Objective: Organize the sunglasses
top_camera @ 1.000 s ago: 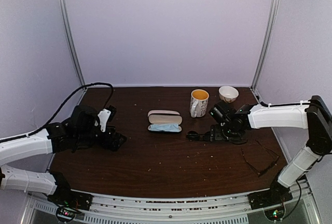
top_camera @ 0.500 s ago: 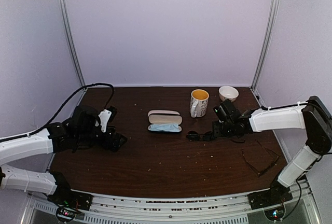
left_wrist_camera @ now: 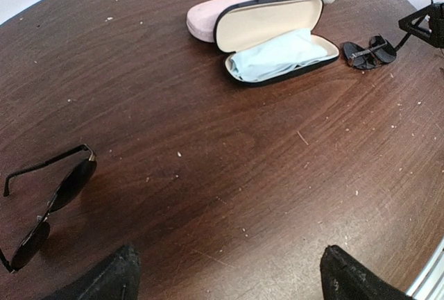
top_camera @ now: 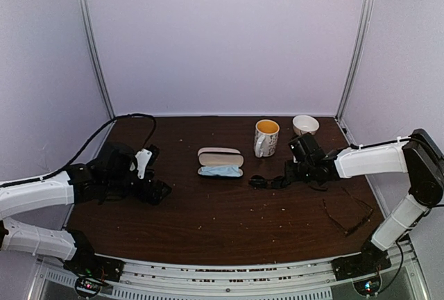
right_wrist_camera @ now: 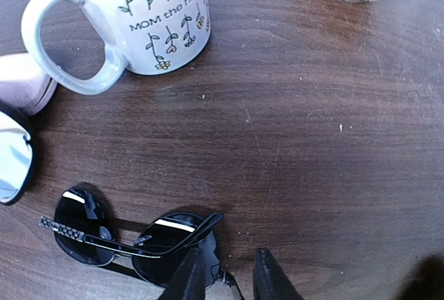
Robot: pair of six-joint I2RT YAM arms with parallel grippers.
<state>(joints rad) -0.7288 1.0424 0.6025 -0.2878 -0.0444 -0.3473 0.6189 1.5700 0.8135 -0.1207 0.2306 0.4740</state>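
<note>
Round black sunglasses lie half-folded, one arm still out, on the brown table, just right of the open case. My right gripper stands over their right end, its jaws drawn narrow around the frame's hinge corner; from above the gripper touches the pair. A second black pair with dark lenses lies left of my left gripper, which is open wide over bare wood. The left gripper is at the table's left. A thin-framed pair lies unfolded at the near right.
A black case lies open with a light-blue cloth inside, and a pink case sits right behind it. A flowered mug and a small bowl stand at the back right, close to the right arm.
My right gripper has closed from wide to narrow around the round sunglasses' hinge end. The left arm shifted slightly and stays open.
</note>
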